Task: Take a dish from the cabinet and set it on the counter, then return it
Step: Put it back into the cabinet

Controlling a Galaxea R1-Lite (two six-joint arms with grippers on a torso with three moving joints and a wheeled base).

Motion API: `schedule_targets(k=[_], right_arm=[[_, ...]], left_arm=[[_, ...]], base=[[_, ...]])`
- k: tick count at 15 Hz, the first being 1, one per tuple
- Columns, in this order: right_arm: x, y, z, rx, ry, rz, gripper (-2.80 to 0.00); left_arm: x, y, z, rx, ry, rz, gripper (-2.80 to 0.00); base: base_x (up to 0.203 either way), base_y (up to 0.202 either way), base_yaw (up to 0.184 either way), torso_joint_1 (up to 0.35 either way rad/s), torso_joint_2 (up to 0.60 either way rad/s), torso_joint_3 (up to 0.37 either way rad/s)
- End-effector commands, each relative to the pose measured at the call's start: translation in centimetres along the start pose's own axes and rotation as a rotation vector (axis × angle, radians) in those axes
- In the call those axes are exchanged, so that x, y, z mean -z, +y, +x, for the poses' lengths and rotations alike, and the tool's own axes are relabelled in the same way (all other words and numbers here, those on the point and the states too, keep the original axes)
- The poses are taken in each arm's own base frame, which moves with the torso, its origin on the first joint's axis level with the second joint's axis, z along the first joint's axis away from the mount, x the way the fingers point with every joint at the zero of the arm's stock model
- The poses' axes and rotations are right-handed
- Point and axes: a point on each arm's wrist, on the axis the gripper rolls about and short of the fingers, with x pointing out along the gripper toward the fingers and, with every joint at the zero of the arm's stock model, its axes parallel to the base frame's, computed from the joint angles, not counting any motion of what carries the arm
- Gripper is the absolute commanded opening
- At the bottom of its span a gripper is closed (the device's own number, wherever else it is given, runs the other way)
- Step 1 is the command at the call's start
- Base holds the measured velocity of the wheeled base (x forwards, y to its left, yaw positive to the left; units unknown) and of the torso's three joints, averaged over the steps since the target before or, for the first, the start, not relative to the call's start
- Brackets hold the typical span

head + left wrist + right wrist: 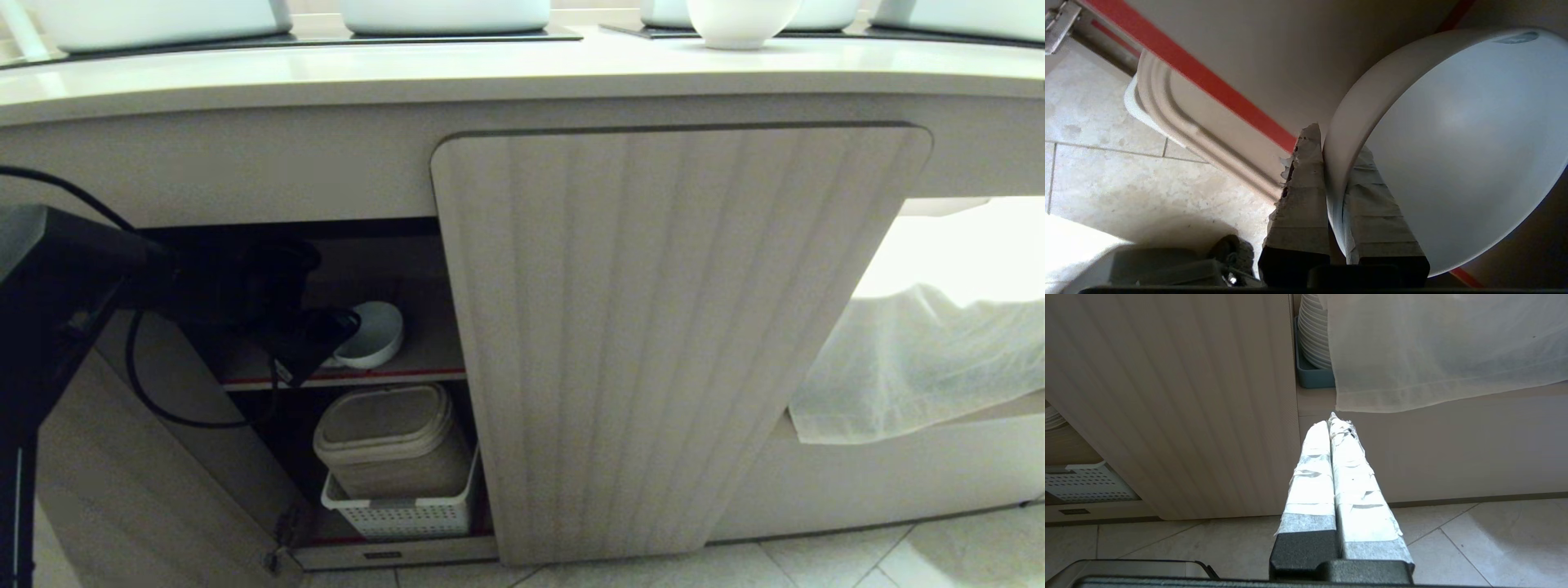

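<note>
Dish (pixel 1453 143) tilted on cabinet shelf (pixel 1257 53); left end effector (pixel 1337 163) clamps its rim.

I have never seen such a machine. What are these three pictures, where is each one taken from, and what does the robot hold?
This is a two-armed robot. One picture comes from its head, facing a cabinet under a counter. The other two come from cameras on its wrists. The left gripper reaches inside the open cabinet and pinches the rim of a small white bowl, one finger inside, one outside; the bowl sits tilted at the shelf. The right gripper is shut, empty, parked near the floor. Another white bowl stands on the counter.
</note>
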Motion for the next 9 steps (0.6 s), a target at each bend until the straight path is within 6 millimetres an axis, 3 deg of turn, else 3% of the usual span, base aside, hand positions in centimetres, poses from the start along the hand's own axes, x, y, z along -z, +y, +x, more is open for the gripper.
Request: schedule_targets(k=[1, 9], right_arm=[[0.0, 0.0, 0.0, 0.0, 0.0, 0.0, -2.8], [0.0, 0.0, 0.0, 0.0, 0.0, 0.0, -2.8]], left_arm=[[-0.2, -0.2, 0.4, 0.002, -0.003, -0.004, -2.8], [-0.4, -0.3, 1.7, -0.048, -0.023, -0.047, -2.8]], base=[[0.0, 0.0, 0.0, 0.0, 0.0, 0.0], [0.0, 0.0, 0.0, 0.0, 0.0, 0.0]])
